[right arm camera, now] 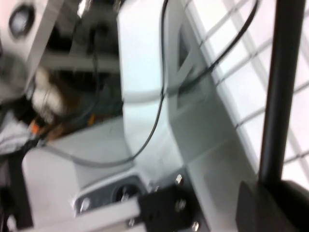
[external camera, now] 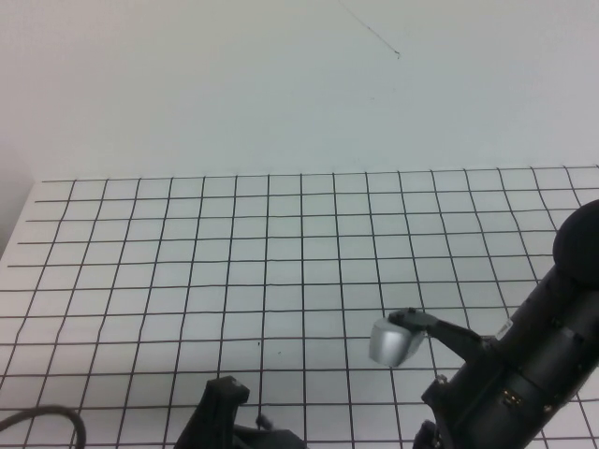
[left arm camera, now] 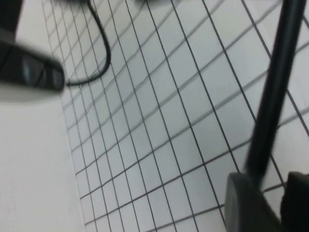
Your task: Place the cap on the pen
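The pen (left arm camera: 273,92) shows in the left wrist view as a thin black shaft running up from between the left gripper's fingers (left arm camera: 246,203). My left gripper (left arm camera: 270,186) is open: the shaft rests against one finger, with a gap to the other. In the right wrist view a black shaft like the pen (right arm camera: 282,87) rises out of my right gripper (right arm camera: 270,186), whose jaws are pressed together round its base. Both grippers are below the high view's bottom edge. No cap shows in any view.
The high view shows the white gridded table (external camera: 281,243), the right forearm (external camera: 533,346) with its silver wrist camera (external camera: 393,341), and the top of the left arm (external camera: 220,412). A black cable (left arm camera: 104,53) loops near the table's left edge. The robot's white frame (right arm camera: 145,72) is close to the right gripper.
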Available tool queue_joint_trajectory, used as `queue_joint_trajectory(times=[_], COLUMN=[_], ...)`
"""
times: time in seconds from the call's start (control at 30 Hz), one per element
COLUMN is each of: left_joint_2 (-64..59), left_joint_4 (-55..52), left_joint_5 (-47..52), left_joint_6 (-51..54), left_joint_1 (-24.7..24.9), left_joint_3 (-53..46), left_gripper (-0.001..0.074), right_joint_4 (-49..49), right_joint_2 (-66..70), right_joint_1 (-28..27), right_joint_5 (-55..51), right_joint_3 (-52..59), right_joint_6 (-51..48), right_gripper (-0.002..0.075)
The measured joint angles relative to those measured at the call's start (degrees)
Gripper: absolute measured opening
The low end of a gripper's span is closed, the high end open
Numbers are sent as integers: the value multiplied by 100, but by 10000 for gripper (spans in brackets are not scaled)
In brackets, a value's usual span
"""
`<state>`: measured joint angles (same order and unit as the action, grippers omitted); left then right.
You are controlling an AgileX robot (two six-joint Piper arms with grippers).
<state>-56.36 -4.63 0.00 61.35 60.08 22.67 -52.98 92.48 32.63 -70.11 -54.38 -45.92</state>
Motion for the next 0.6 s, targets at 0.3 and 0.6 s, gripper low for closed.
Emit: queue_joint_trajectory(times=[0.3,0.6], left_joint_2=[0,0], left_joint_4=[13,218], left_joint_5=[0,-273], left_joint_6=[-165,-531], left_joint_1=[11,-138], left_joint_3=[0,0], left_gripper=[286,109], right_joint_4=[462,1385], right_joint_2=[0,0], right_joint_1=[-11,-11], right_joint_5=[360,3011], right_joint_3=[0,0], right_joint_6=[97,1424], right_gripper=[-3,-3])
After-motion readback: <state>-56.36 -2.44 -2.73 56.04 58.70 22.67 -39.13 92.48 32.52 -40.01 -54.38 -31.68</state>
